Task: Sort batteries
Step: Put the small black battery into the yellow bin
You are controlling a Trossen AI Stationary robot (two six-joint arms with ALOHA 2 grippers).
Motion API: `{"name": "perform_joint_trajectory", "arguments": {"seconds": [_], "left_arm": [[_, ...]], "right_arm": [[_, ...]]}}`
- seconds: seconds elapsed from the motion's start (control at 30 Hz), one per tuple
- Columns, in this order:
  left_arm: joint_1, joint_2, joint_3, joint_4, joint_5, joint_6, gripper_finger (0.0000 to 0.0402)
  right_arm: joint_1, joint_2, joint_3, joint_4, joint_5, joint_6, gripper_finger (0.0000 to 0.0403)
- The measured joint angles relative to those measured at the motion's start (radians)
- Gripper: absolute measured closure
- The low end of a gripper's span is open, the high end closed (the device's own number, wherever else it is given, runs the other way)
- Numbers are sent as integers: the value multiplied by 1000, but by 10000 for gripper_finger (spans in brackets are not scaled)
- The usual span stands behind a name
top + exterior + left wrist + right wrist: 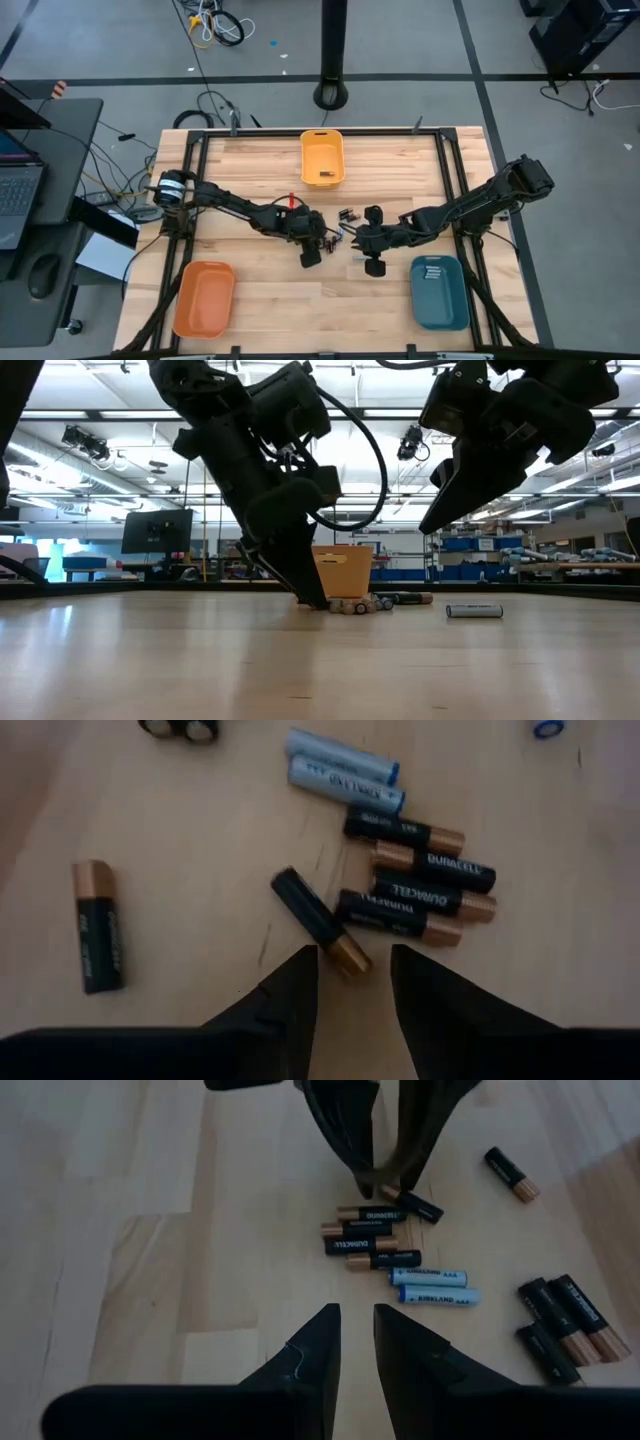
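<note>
Across the wooden table [260, 175], between the yellow bin [322, 158] at the far edge and the orange bin [204, 298] and teal bin [439, 291] near the front, the batteries [345, 217] lie loose at the middle, just to the front of the yellow bin. Both of my arms reach in toward that pile. Of the two, my left gripper [352, 982] is much the nearer: it is down at the wood at the pile's edge, while my right gripper [357, 1338] hangs above the table, a little way back from the cluster, its fingers narrowly parted and holding nothing.

What matters is one black battery [320, 921] that has rolled askew from the neat row of black cells. Its copper end points straight into the gap between my left fingers, which stand spread on either side of that tip, not yet pinching. Its long axis runs obliquely away from me, so I judge the squeeze would catch only the end unless I push further along it.
</note>
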Motion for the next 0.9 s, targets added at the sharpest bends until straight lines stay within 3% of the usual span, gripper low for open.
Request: {"name": "perform_joint_trajectory", "arguments": {"seconds": [0.47, 0.8, 0.9], "left_arm": [[28, 23, 4, -4, -36, -25, 278], [30, 16, 2, -7, -70, 41, 378], [32, 15, 2, -3, -77, 62, 381]], "right_arm": [[0, 0, 0, 3, 0, 6, 327], [2, 0, 0, -6, 0, -8, 327], [2, 0, 0, -6, 0, -14, 327]]}}
